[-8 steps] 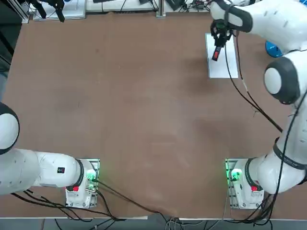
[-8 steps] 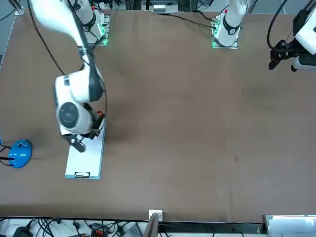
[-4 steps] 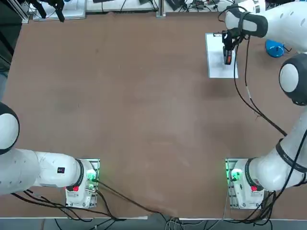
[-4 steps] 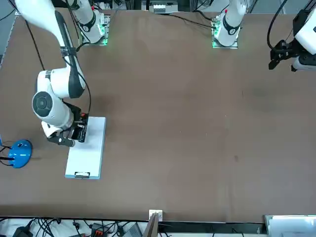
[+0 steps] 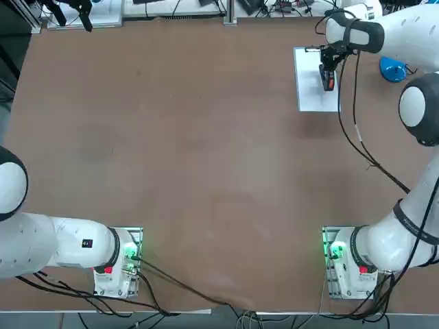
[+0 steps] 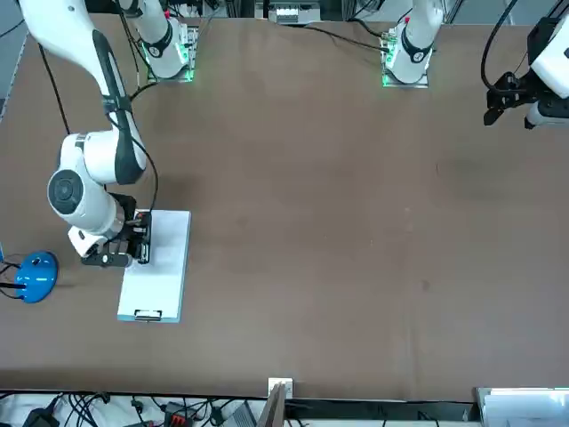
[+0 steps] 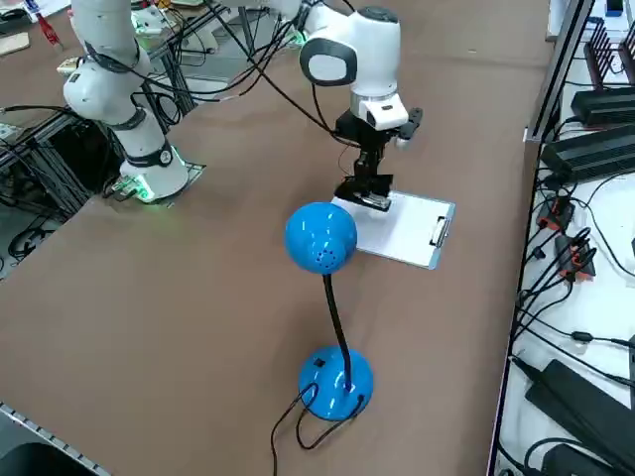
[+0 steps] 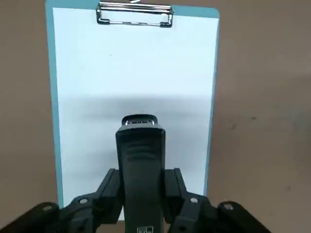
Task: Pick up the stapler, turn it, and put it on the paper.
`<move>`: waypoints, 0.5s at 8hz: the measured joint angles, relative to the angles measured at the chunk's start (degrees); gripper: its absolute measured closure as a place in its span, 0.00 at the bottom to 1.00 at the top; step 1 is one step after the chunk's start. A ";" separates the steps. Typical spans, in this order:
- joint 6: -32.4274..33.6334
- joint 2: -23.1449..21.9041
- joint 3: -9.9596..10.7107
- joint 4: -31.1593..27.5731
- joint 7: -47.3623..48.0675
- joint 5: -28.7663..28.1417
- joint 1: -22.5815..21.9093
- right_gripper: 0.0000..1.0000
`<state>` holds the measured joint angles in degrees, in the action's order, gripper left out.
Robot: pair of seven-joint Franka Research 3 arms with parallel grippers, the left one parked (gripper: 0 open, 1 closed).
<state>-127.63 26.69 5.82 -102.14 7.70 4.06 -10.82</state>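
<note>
**Stapler held low over the paper**

The stapler (image 8: 140, 160) sits pinched in my right gripper (image 8: 141, 194), its length running along the paper (image 8: 133, 73) toward the clip (image 8: 134, 14). A blue lamp (image 7: 321, 239) stands well apart on the brown table (image 5: 192, 171).

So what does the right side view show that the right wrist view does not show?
Only the right side view shows the blue lamp and the arm above the gripper. Only the wrist view shows the stapler lined up along the paper, nose toward the clip. Both show the gripper shut on the stapler over the paper.
</note>
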 joint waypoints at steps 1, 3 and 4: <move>-0.77 0.69 -0.24 0.34 -0.29 0.01 -0.05 0.58; -3.31 2.45 -0.50 0.95 -0.90 0.01 -0.29 0.58; -4.68 3.59 -0.51 1.00 -0.99 0.10 -0.43 0.58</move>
<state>-132.31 30.28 5.31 -101.15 6.71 4.16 -11.26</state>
